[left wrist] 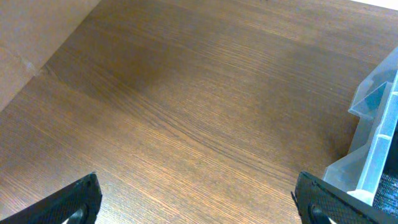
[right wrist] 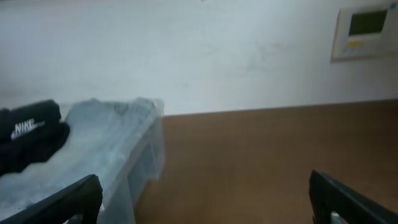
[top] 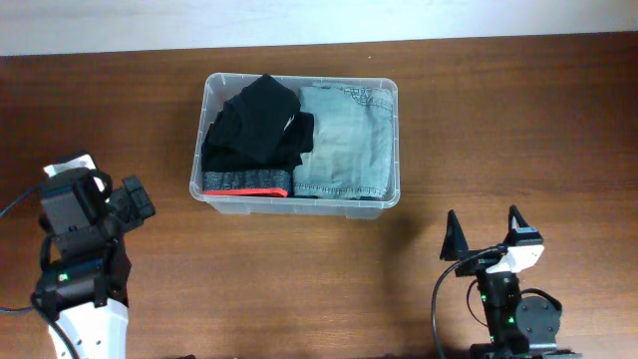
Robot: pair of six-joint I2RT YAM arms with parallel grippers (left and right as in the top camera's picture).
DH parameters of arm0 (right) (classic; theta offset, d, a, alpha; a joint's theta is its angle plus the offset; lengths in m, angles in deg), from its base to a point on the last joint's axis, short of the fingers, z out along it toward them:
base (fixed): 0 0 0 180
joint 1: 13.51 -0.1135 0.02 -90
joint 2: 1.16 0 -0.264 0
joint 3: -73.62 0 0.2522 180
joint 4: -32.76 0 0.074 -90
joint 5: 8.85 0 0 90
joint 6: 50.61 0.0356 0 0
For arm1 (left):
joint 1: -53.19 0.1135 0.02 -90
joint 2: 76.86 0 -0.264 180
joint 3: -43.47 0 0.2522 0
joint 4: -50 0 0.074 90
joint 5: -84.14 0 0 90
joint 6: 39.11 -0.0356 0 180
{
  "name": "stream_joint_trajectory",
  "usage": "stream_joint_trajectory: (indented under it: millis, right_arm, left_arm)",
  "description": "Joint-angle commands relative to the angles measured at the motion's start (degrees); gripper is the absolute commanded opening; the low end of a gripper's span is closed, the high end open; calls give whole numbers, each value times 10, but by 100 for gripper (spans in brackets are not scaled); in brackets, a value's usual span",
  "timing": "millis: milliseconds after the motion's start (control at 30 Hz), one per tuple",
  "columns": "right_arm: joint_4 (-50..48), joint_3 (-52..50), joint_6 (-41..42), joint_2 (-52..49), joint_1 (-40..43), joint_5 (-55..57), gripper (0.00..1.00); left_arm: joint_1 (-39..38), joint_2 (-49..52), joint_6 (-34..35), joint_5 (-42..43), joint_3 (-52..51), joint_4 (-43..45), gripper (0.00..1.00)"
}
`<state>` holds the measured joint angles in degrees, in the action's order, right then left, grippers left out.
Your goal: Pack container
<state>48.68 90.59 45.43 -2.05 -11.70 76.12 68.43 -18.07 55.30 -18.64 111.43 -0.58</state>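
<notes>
Large clear plastic rectangular container [top: 296, 205] with a rounded rim sat on the brown wooden counter [top: 478, 120], toward its far side and about centred. Inside the container's left half lay a bunched black garment [top: 254, 125], with a dark folded piece with a red band [top: 249, 186] at the near-left corner. A folded light-blue denim piece [top: 347, 140] filled the right half. The left fingers [left wrist: 68, 202] were near-left of the container, well apart from it, spread wide with only bare counter between them; the container's corner showed at the right edge of the left wrist view. The right fingers [top: 452, 237] were near-right of the container, also well apart from it, spread wide and holding nothing. From the right wrist, a white logo showed on the black garment. Behind the container was a white wall [right wrist: 217, 56] carrying a pale wall panel [right wrist: 367, 31] with a small screen.
</notes>
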Motion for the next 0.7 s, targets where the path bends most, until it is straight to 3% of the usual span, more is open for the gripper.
stream_joint_trajectory:
  millis: [0, 333, 667]
  right_arm:
    - [-3, -14, -1, 7, 5, -8, 99]
    - [14, -29, -5, 7, 5, -3, 99]
    - [17, -29, -63, 7, 5, -20, 99]
  left_arm:
    - [3, 1, 7, 4, -1, -1, 99]
    - [3, 1, 7, 4, 0, -1, 99]
    - [3, 1, 7, 4, 0, -1, 99]
